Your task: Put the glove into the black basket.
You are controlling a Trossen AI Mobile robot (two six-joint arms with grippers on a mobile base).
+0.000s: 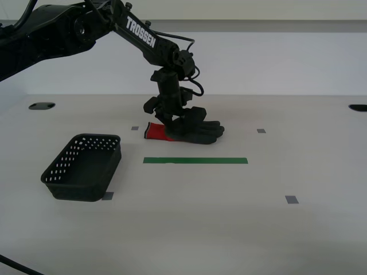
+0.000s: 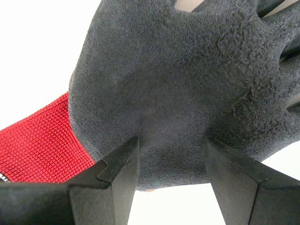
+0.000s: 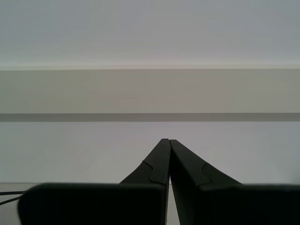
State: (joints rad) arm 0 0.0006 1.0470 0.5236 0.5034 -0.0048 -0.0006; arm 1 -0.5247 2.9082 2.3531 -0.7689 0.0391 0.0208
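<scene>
Our second gripper (image 2: 171,157) has its jaws spread over the palm of the glove (image 1: 192,130), both fingertips pressing into the dark fabric without having closed on it. The glove lies flat on the white table (image 1: 229,217), its red cuff pointing toward the exterior view's left (the knit weave is plain in the second wrist view) and its fingers toward the right. A strip of green tape (image 1: 195,160) lies just in front of it. The black basket (image 1: 83,167) stands well apart, nearer the camera at the exterior view's left. Our first gripper (image 3: 168,140) has its jaws pressed together on nothing, facing a pale wall.
</scene>
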